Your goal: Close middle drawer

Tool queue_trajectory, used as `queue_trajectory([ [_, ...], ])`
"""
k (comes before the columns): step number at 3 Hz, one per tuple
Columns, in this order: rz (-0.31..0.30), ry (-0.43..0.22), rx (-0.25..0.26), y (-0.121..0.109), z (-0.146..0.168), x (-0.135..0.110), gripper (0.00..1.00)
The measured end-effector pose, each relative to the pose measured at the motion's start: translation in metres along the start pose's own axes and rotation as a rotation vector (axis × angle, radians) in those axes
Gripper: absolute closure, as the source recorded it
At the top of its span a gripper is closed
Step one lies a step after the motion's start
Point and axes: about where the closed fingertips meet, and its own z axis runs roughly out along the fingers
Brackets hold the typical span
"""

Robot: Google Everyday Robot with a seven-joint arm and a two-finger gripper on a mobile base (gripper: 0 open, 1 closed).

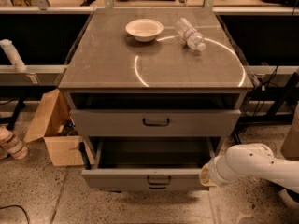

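Note:
The middle drawer (149,178) is the low grey one with a slim front panel and a small black bar handle (159,180). It stands pulled out, and its long grey tray (154,153) shows empty. My gripper (206,175) is at the end of the white arm (252,164), which reaches in from the right. It sits against the right end of the drawer's front panel. Its fingers are hidden by the wrist and the panel.
Above it is a grey drawer with a taller front (154,122), nearly shut. On the cabinet top (103,64) stand a white bowl (144,29) and a lying plastic bottle (189,33). An open cardboard box (53,132) stands on the floor to the left.

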Motion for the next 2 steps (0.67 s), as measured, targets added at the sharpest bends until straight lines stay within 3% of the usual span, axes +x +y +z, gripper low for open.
queue_trajectory([
  [2,0.001,0.039,-0.017,-0.005,0.041,0.022,1.0],
])
